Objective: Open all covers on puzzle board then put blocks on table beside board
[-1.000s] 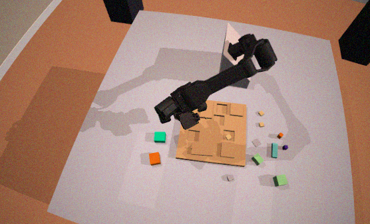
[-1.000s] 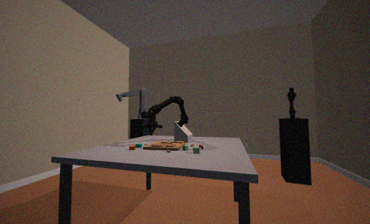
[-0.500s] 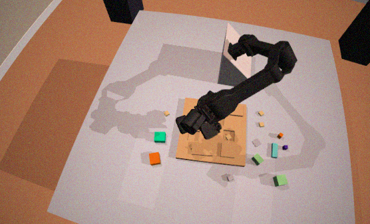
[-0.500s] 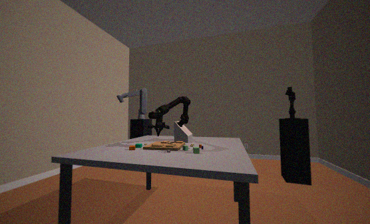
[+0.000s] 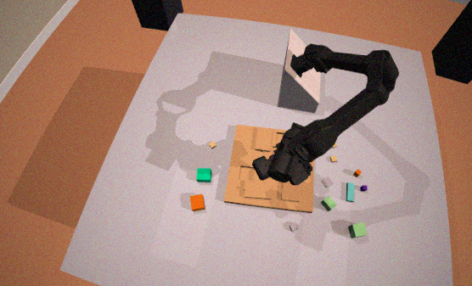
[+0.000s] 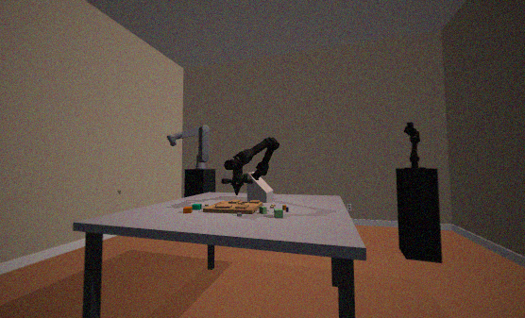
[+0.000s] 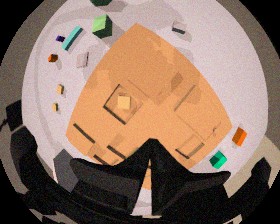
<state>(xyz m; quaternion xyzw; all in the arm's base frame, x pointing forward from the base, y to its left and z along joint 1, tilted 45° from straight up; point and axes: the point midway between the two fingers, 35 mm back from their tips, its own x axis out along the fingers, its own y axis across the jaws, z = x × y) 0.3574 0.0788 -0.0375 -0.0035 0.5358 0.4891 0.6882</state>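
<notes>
The wooden puzzle board (image 5: 231, 190) (image 6: 212, 209) (image 7: 141, 45) lies mid-table, partly under the arm. My gripper (image 6: 237, 193) (image 7: 152, 142) is shut and empty, pointing down above the board; its tips are hidden in the top view. A small tan block (image 7: 123, 103) sits in an uncovered well. Another well (image 5: 247, 172) (image 7: 191, 147) is uncovered, with no block visible. Raised covers (image 5: 256, 189) (image 5: 290, 193) (image 5: 264, 139) stand beside wells. Others are partly hidden. One tan block (image 5: 212, 144) lies left of the board; two tan blocks (image 5: 334, 145) (image 5: 334, 159) lie right of it.
A green block (image 5: 204, 175) (image 7: 218, 159) and an orange cube (image 5: 197, 202) (image 7: 239, 136) lie left. Right are a teal bar (image 5: 350, 192), light green blocks (image 5: 328, 203) (image 5: 357, 230) and smaller pieces. A pale wedge (image 5: 299, 92) stands behind the board.
</notes>
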